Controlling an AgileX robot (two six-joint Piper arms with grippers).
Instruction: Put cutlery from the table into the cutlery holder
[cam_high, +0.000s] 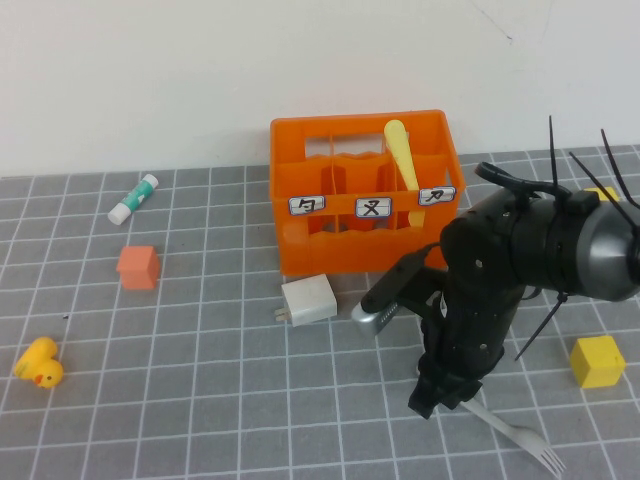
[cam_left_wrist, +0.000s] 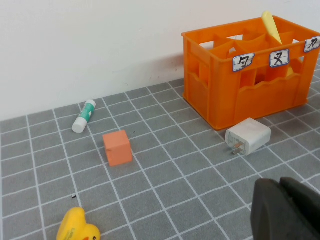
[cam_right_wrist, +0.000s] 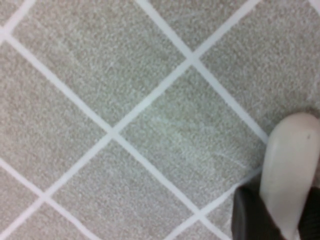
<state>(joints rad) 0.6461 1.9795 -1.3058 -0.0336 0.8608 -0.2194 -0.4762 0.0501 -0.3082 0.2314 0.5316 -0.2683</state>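
Note:
The orange cutlery holder (cam_high: 330, 245) stands at the back middle of the table (cam_high: 200, 400); it also shows in the left wrist view (cam_left_wrist: 260, 100). The pale yellow knife (cam_high: 402, 155) stands tilted in its right compartment, also seen in the left wrist view (cam_left_wrist: 271, 27). The grey fork (cam_high: 515, 430) lies at the front right, tines pointing to the front right. My right gripper (cam_high: 440, 395) is down at the fork's handle end. In the right wrist view the handle (cam_right_wrist: 287, 170) sits between the fingers of the right gripper (cam_right_wrist: 280, 220). My left gripper (cam_left_wrist: 282, 210) is shut and empty, out of the high view.
A white charger (cam_high: 308, 299) lies in front of the holder. An orange cube (cam_high: 138, 267), a green-and-white tube (cam_high: 133, 199) and a yellow duck (cam_high: 38, 364) are on the left. A yellow cube (cam_high: 597, 361) sits right of the arm, another (cam_high: 603, 194) behind it.

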